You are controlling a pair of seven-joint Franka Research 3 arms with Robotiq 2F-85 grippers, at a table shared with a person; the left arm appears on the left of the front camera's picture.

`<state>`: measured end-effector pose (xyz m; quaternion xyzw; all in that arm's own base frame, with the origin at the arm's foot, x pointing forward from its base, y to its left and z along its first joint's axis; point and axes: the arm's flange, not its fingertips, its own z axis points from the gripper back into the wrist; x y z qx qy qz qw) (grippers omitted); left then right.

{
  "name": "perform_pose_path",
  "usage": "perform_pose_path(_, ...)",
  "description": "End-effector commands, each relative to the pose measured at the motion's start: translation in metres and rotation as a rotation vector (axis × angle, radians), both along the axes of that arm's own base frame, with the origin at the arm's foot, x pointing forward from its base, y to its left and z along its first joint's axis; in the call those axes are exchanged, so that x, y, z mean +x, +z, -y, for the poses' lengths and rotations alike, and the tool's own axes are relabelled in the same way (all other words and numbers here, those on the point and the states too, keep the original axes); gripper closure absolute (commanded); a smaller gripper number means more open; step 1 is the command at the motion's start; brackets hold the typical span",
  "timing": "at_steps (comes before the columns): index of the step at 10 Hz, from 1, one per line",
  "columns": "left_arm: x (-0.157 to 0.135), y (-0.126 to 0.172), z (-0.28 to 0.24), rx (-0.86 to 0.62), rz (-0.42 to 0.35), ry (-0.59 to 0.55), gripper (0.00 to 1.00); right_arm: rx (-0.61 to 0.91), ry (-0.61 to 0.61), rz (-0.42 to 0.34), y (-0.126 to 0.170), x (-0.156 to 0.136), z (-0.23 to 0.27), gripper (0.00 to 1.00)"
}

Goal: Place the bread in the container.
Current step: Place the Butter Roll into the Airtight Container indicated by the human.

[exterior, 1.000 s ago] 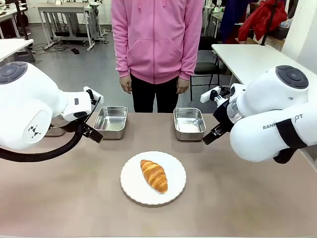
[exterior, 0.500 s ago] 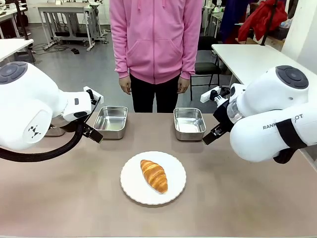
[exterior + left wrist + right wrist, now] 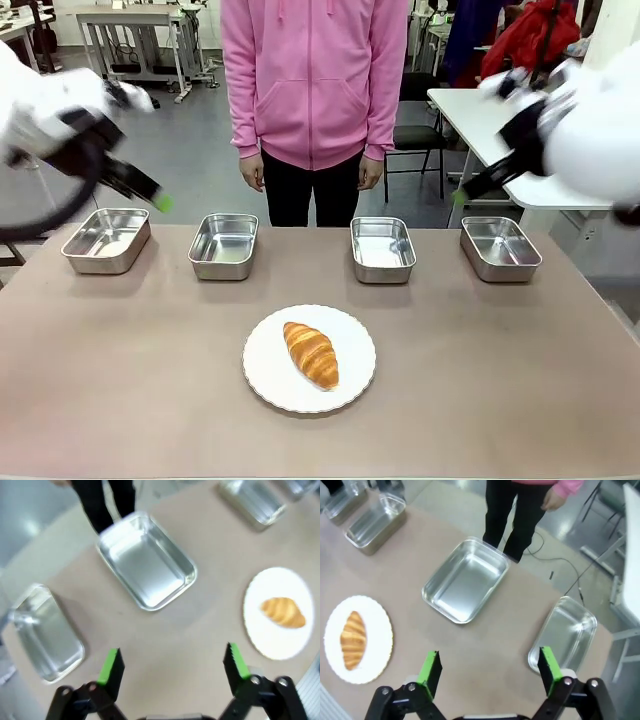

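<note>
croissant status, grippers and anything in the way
Left gripper open, right gripper open, both over the table. Golden-brown ridged croissant on round white plate, untouched. Shiny rectangular steel trays empty, nothing in the way.

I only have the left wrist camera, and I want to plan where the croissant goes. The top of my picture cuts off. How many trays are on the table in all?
Observer: Four, in one row on the far side. The rightmost tray ends the row.
Operator: Is anything in the right two?
Observer: No, that one and its neighbour are both empty.
Operator: And the other arm?
Observer: The right end effector is open, holds nothing, and is up in the air.
</note>
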<state>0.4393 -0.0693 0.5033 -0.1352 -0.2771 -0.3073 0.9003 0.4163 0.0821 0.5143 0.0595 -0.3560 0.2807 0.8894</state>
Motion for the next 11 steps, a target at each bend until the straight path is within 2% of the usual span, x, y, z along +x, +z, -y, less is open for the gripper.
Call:
perform_pose_path(1,0.042,0.024,-0.058,-0.012,-0.064,-0.168,0.00,0.045,0.059,0.009,0.032,0.010,0.059,0.00)
perform_pose_path(3,0.063,0.034,-0.134,-0.059,-0.008,-0.357,0.00,0.101,0.056,0.022,0.045,0.009,0.120,0.00)
perform_pose_path(4,0.071,0.027,-0.167,-0.096,0.028,-0.383,0.00,0.120,0.057,0.026,0.042,0.008,0.140,0.00)
perform_pose_path(5,0.072,0.018,-0.186,-0.128,0.115,-0.382,0.00,0.109,0.095,0.064,0.038,0.003,0.151,0.00)
perform_pose_path(6,0.040,0.043,-0.147,-0.061,0.026,-0.322,0.00,0.096,0.019,0.032,0.051,0.000,0.133,0.00)
perform_pose_path(9,0.040,0.043,-0.147,-0.061,0.026,-0.322,0.00,0.096,0.019,0.032,0.051,0.000,0.133,0.00)
perform_pose_path(10,0.052,0.036,-0.159,-0.063,0.043,-0.340,0.00,0.082,0.036,0.039,0.049,0.000,0.137,0.00)
perform_pose_path(11,0.051,0.047,-0.177,-0.116,0.051,-0.358,0.00,0.116,0.079,0.041,0.059,0.000,0.155,0.00)
